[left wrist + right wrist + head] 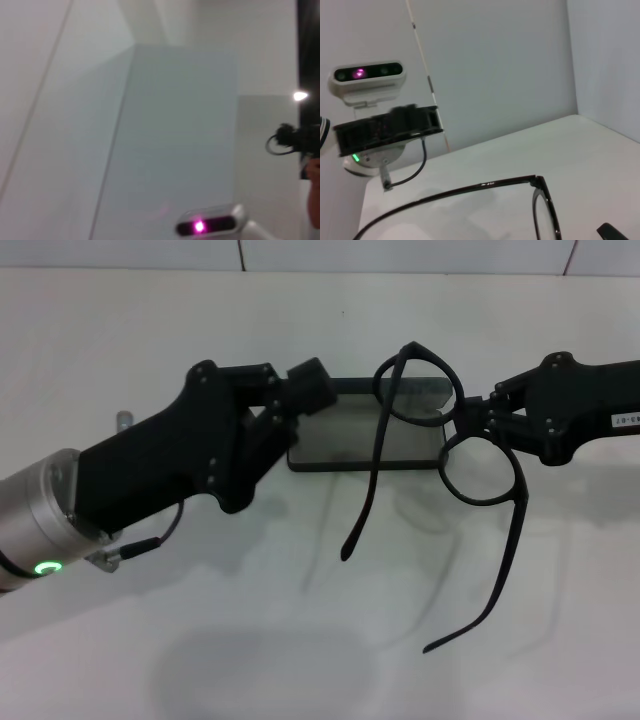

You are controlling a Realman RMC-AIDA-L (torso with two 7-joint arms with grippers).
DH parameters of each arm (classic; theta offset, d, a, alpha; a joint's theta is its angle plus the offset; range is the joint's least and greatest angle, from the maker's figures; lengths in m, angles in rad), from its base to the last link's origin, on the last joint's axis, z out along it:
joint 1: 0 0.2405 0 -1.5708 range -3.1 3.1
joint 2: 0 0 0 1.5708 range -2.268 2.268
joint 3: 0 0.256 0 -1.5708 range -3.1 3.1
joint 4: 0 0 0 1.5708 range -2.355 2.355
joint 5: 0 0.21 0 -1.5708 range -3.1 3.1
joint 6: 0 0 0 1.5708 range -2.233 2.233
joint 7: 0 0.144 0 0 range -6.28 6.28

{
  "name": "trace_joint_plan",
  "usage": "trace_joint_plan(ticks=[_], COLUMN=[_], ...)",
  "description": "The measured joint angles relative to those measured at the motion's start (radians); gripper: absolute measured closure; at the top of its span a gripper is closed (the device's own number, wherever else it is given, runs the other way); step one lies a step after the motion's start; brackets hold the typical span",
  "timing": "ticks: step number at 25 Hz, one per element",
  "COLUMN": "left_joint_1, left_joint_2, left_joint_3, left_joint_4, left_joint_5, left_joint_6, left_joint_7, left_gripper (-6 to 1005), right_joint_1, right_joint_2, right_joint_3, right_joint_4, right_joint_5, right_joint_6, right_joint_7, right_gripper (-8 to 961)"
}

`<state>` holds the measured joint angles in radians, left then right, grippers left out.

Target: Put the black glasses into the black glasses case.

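The black glasses (478,472) hang in the air over the right end of the black glasses case (335,435), with both temple arms unfolded and pointing toward me. My right gripper (470,422) is shut on the bridge between the two lenses. The case lies open on the white table (250,640), showing its grey lining. My left gripper (298,408) is well above the case's left end. In the right wrist view, one lens rim and a temple arm of the glasses (540,197) show close up, and the left arm (385,131) shows farther off.
A white tiled wall (300,252) runs along the table's far edge. A thin cable (165,532) hangs under my left arm. The left wrist view shows mostly walls and the other arm's camera (207,226).
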<state>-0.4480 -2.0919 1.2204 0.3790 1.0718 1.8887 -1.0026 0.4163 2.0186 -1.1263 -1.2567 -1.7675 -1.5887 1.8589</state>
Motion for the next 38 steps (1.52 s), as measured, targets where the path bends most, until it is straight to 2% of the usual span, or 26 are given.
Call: trace_joint_plan(ticks=[5, 12, 26, 33, 38], left_joint_1=[-0.023, -0.05, -0.066, -0.083, -0.088], left_joint_2=[-0.007, -0.006, -0.006, -0.006, -0.009], left_joint_3=[0.028, 0.083, 0.113, 0.174, 0.177], left_joint_4=[0.0, 0.001, -0.005, -0.008, -0.024], left_joint_5=[-0.023, -0.032, -0.031, -0.033, -0.034], left_joint_6=[0.045, 0.067, 0.06, 0.039, 0.02], left_joint_7=[0.009, 0.009, 0.008, 0.006, 0.006], left_gripper=[960, 960, 960, 959, 959], right_joint_1=[0.023, 0.052, 0.074, 0.093, 0.101], right_joint_2=[0.002, -0.004, 0.003, 0.002, 0.006], right_joint_3=[0.027, 0.034, 0.028, 0.025, 0.02], right_joint_4=[0.086, 0.223, 0.272, 0.344, 0.365], right_joint_5=[0.026, 0.161, 0.189, 0.258, 0.27], right_joint_6=[-0.014, -0.024, -0.078, -0.123, -0.151], right_joint_7=[-0.041, -0.142, -0.179, -0.231, -0.242], right_gripper=[908, 909, 908, 909, 908])
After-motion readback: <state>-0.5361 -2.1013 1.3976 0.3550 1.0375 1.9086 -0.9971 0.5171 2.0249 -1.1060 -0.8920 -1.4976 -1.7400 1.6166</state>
